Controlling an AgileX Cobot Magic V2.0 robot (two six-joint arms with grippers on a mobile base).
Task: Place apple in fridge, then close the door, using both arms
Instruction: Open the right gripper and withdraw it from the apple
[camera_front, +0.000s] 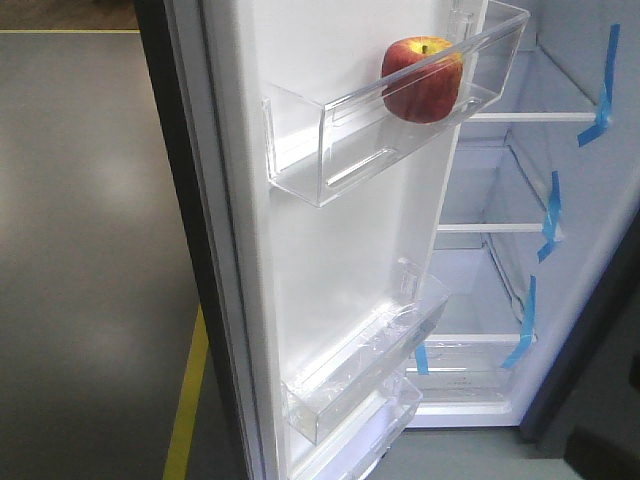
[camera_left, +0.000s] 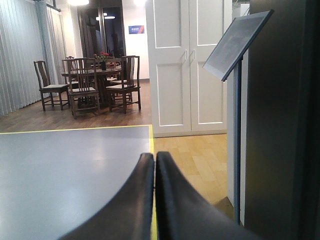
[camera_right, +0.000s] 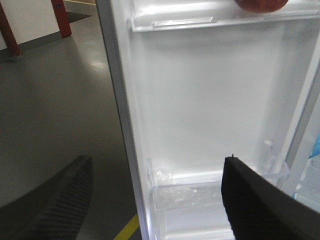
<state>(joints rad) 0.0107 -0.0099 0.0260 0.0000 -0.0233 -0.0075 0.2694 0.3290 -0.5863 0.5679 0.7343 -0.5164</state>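
A glossy red, yellow-patched apple (camera_front: 422, 80) is held in a clear plastic bin (camera_front: 300, 150) on the door (camera_front: 330, 270). The left gripper (camera_left: 154, 159) is closed on nothing. The right gripper (camera_right: 157, 165) is spread wide.

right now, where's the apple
In the front view the apple sits in the top clear bin on the inside of the open door, at the bin's right end, nearest the shelves of the fridge.

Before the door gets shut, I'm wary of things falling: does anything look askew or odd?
Nothing looks spilled or tilted. The apple sits upright in the top door bin. Only oddity: blue tape strips beside the shelves inside the fridge.
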